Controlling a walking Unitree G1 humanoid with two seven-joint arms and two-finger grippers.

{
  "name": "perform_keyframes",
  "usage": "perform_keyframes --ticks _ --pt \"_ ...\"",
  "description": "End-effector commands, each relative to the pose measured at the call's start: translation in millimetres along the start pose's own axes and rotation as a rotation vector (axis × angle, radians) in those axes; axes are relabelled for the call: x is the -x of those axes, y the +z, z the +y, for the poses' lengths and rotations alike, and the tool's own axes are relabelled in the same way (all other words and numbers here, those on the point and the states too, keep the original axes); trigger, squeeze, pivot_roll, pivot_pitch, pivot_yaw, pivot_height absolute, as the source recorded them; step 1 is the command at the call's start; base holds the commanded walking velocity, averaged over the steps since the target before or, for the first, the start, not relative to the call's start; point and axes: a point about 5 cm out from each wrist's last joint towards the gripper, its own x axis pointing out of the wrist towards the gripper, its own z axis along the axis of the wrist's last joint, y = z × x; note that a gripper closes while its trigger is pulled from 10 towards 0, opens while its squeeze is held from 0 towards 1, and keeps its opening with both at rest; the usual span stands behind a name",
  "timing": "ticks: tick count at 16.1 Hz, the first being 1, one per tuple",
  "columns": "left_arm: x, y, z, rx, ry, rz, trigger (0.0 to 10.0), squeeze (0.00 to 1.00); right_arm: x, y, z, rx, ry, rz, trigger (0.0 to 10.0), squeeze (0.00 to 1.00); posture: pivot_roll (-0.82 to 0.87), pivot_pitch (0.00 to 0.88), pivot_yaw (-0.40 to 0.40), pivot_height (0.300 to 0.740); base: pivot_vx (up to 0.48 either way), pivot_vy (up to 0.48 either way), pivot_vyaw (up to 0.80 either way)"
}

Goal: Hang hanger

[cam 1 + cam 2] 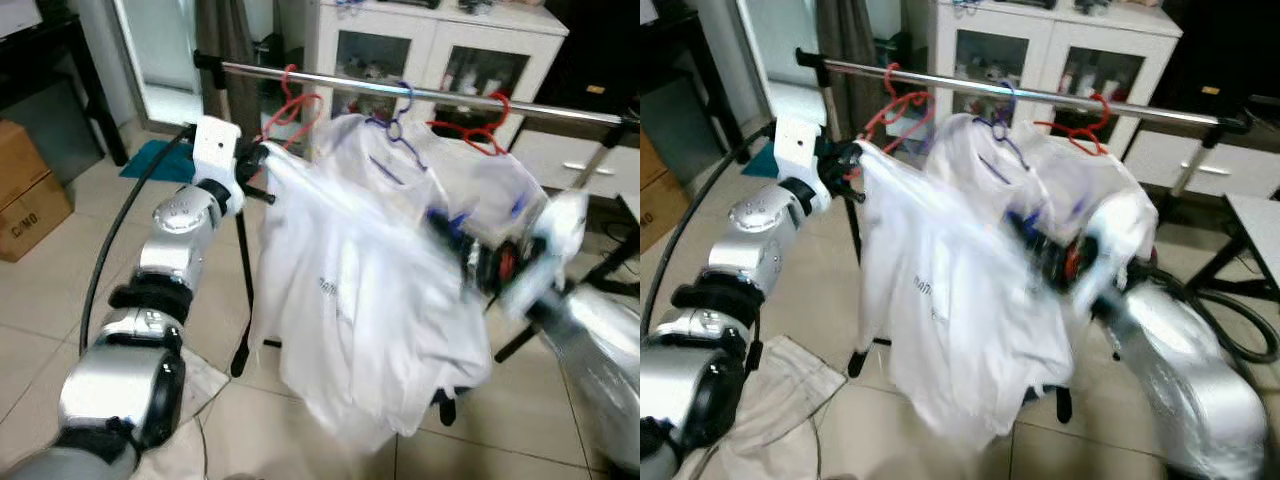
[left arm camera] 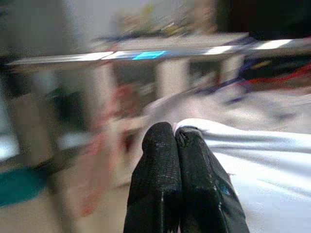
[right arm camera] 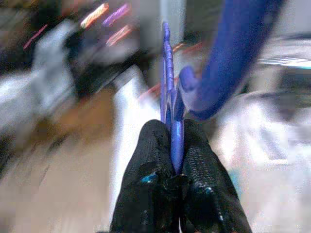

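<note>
A white T-shirt (image 1: 360, 310) hangs between my two arms, just in front of the steel clothes rail (image 1: 330, 82). My left gripper (image 2: 175, 131) is shut on the shirt's shoulder edge, below the rail's left end. At the right my right gripper (image 3: 174, 128), blurred in the eye views, is shut on a blue hanger's thin part. The rail carries two red hangers (image 1: 290, 105) and another blue hanger (image 1: 400, 125) with a white shirt.
Behind the rail stands a white glass-door cabinet (image 1: 430, 50). Cardboard boxes (image 1: 25, 190) sit at the left, with a teal mat (image 1: 155, 160) beyond. A pale cloth (image 1: 205, 395) lies on the tiled floor by the rack's black foot (image 1: 240, 355). A table corner (image 1: 1255, 215) is at the right.
</note>
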Motion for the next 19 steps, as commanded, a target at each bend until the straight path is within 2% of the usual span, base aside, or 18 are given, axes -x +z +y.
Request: perform_keyframes --ticks 1,2,3,4,6,9,10,11,12,14,15,17,18,19 --pt "-2.1 3.3 -12.3 0.014 -0.077 -0.022 0.0 0.0 -0.7 -0.4 -12.3 -0.058 -0.134 -0.013 10.0 0.0 0.04 0.0 -0.001 0.74 0.0 0.0 0.0" --pt "-2.4 0.0 -31.4 0.04 -0.144 -0.034 0.0 0.0 -8.5 -2.4 -14.1 -0.178 -0.216 -0.08 10.0 0.0 0.04 0.0 -0.002 0.74 0.0 0.0 0.0" --pt "-0.1 -4.2 -48.1 0.05 -0.193 -0.034 0.0 0.0 -14.1 -4.6 -11.7 -0.26 -0.248 -0.122 10.0 0.0 0.05 0.0 -0.003 0.74 0.0 0.0 0.0" --pt "1.9 -5.8 -53.6 0.056 -0.208 -0.033 0.0 0.0 -16.4 -4.7 -9.8 -0.29 -0.255 -0.135 10.0 0.0 0.05 0.0 -0.003 0.74 0.0 0.0 0.0" --pt "17.5 -12.8 -63.4 0.087 -0.206 -0.016 0.0 0.0 -20.8 1.4 -11.0 -0.348 -0.323 -0.191 10.0 0.0 0.05 0.0 -0.008 0.74 0.0 0.0 0.0" --pt "33.7 -22.2 -68.9 0.096 -0.18 0.024 0.0 0.0 -15.5 5.4 -19.9 -0.269 -0.385 -0.178 10.0 0.0 0.05 0.0 -0.006 0.74 0.0 0.0 0.0" --pt "35.0 -16.5 -74.6 0.137 -0.175 -0.007 0.0 0.0 -14.8 3.6 -20.8 -0.094 -0.405 -0.14 10.0 0.0 0.05 0.0 -0.007 0.74 0.0 0.0 0.0" --pt "34.6 -9.0 -79.9 0.191 -0.184 -0.045 0.0 0.0 -16.0 0.1 -16.2 -0.06 -0.393 -0.139 10.0 0.0 0.05 0.0 -0.006 0.74 0.0 0.0 0.0" --pt "35.8 -5.5 -82.4 0.204 -0.184 -0.05 0.0 0.0 -15.9 -0.9 -14.5 -0.172 -0.408 -0.177 10.0 0.0 0.05 0.0 -0.008 0.74 0.0 0.0 0.0" --pt "40.5 -15.3 -76.7 0.162 -0.127 0.015 0.0 0.0 -11.3 -9.0 -18.4 -0.099 -0.463 -0.101 10.0 0.0 0.05 0.0 -0.003 0.74 0.0 0.0 -0.4" --pt "47.1 -20.7 -74.7 0.147 -0.088 0.049 0.0 0.0 -3.5 -19.3 -17.7 -0.044 -0.475 -0.026 10.0 0.0 0.04 0.0 -0.003 0.74 0.0 0.0 -0.8" --pt "53.0 -20.1 -74.3 0.165 -0.033 0.032 0.4 0.0 8.1 -28.5 -14.4 -0.01 -0.487 0.02 10.0 0.0 0.03 0.0 0.0 0.74 0.0 0.0 -0.8" --pt "56.4 -19.8 -72.4 0.179 0.026 0.009 4.2 0.0 14.7 -32.4 -11.0 -0.013 -0.493 0.036 10.0 0.0 0.03 0.0 0.0 0.74 0.0 0.0 -0.8" --pt "59.0 -20.7 -70.6 0.19 0.072 -0.001 10.0 0.0 18.4 -34.2 -9.2 -0.023 -0.502 0.045 10.0 0.0 0.02 0.0 0.002 0.74 0.0 0.0 -0.8"
